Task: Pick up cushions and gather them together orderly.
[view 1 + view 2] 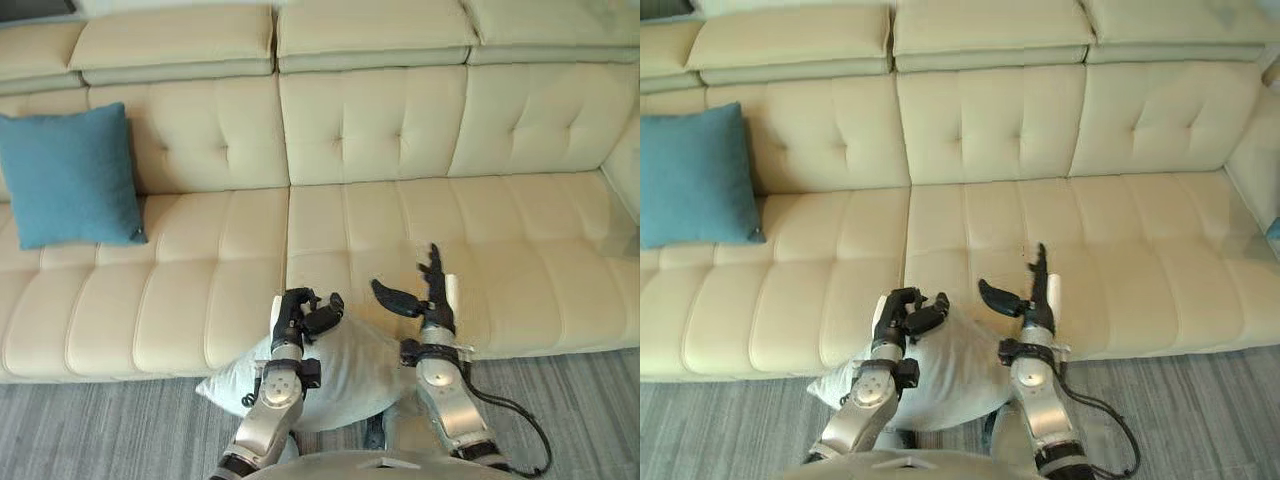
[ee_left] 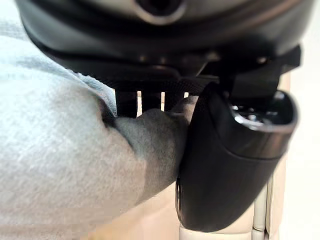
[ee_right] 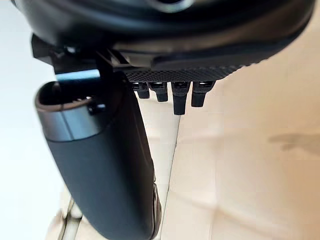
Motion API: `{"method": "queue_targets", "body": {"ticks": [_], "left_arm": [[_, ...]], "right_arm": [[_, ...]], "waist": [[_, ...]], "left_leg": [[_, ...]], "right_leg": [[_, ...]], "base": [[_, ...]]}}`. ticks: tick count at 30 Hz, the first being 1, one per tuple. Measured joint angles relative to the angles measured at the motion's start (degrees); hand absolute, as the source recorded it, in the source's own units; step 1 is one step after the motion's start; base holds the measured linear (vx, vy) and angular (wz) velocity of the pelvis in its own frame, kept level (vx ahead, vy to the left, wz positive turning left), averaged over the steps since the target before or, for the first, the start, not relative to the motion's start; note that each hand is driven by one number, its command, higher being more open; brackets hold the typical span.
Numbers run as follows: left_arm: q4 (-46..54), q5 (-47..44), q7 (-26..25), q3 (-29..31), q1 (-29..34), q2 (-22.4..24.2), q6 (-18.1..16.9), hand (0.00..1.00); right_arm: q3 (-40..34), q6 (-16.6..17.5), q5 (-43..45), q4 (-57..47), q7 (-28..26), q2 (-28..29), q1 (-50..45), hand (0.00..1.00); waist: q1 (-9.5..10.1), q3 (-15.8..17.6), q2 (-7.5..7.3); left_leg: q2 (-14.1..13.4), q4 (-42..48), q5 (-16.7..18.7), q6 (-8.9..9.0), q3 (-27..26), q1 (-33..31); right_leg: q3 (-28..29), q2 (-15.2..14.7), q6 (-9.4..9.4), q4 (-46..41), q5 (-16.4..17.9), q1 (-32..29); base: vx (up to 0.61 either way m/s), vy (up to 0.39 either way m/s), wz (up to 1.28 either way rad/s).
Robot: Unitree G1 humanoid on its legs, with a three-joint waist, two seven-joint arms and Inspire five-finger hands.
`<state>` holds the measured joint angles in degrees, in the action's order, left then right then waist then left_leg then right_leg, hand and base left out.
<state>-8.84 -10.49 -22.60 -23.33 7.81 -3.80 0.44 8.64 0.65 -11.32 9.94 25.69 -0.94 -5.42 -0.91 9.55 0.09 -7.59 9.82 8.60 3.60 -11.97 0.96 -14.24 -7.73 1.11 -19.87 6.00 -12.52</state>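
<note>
Cream leather runs the full width of the sofa, and 3 cushions are in view here. The blue cushion stands propped against the backrest at the far left end, its lower edge on the seat. That looks like the natural spot to gather at. The pale grey cushion is well apart from it, low at the front edge of the seat right before the robot, with 1 corner showing against the grey floor.

The left hand has it. Its fingers and thumb are curled into the cushion's upper edge, and the left wrist view shows the soft fabric bunched up between them. A pinch like that suits something limp with no handle, though I would guess the rest of the cushion sags from it.

The right hand is spread wide and holds nothing — fingers straight and pointing toward the backrest, thumb out toward the cushion. It hovers over the seat just beside the cushion's right side. I take it to be placed there to steady or cradle that side.

As I judge it, the pickup is underway and the gathering is not yet done. The grey cushion has to travel left along the sofa and be set upright next to the blue one.
</note>
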Motion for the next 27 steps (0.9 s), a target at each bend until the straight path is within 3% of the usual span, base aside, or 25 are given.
{"method": "queue_targets", "body": {"ticks": [2, 8, 13, 20, 25, 27], "left_arm": [[0.0, 0.0, 0.2, 0.0, 1.0, 1.1, 0.0, 0.00], [0.3, 0.0, 0.9, 0.6, 1.0, 1.2, 0.2, 0.00], [0.3, 0.0, 1.4, 0.8, 0.9, 0.7, 0.2, 0.00], [0.3, -0.1, 2.5, 0.8, 0.9, 0.1, 0.2, 0.00], [0.3, -0.2, 3.8, 2.1, 0.8, -0.9, 0.2, 0.00], [0.1, -0.2, 3.8, 2.2, 0.9, -1.7, 0.2, 0.00]], "right_arm": [[-4.6, -0.1, -0.6, -2.5, 1.4, 0.0, -3.5, 1.00], [-14.3, -0.6, -0.6, -5.5, 3.0, 0.8, -10.8, 1.00], [-14.9, -0.9, 6.5, -1.7, -0.7, 1.7, -14.2, 1.00], [-15.0, -1.8, 14.5, 7.7, -5.9, 3.7, -14.9, 1.00], [-14.9, -2.0, 16.7, 14.3, -9.1, 3.6, -13.9, 1.00], [-14.3, -2.2, 16.6, 14.6, -9.4, 3.9, -13.8, 1.00]], "waist": [[0.01, -0.8, 0.67], [-0.83, -3.2, 1.04], [-1.04, -4.1, 0.33], [-1.08, -4.7, 0.62], [-2.15, -4.9, 0.74], [-2.12, -5.2, 0.13]], "left_leg": [[-1.1, -1.7, -0.2, 0.35, 0.1, 2.2], [-0.2, -1.9, -1.2, 1.21, 1.7, 3.1], [1.9, -2.4, -4.9, 1.00, 2.7, 3.0], [0.8, -4.5, -5.3, 1.56, 3.3, 2.9], [-0.3, -9.0, -5.3, 1.66, 3.9, 2.6], [0.3, -9.1, -5.7, 1.96, 3.9, 2.0]], "right_leg": [[-0.2, 1.7, -0.22, 2.7, -0.1, 2.9], [-0.7, 1.6, 0.80, 7.7, -1.8, 6.1], [-1.4, 0.1, 1.66, 14.0, -5.1, 9.6], [-2.2, 1.7, 0.38, 16.5, -7.0, 10.0], [-4.1, 4.1, -0.12, 22.4, -11.7, 10.6], [-4.0, 3.9, 0.04, 24.5, -13.5, 10.8]], "base": [[0.15, -0.104, -0.11], [0.07, 0.019, 0.03], [-0.03, 0.024, 0.14], [-0.06, 0.002, 0.03], [-0.14, 0.013, 0.13], [-0.15, 0.025, 0.02]]}}
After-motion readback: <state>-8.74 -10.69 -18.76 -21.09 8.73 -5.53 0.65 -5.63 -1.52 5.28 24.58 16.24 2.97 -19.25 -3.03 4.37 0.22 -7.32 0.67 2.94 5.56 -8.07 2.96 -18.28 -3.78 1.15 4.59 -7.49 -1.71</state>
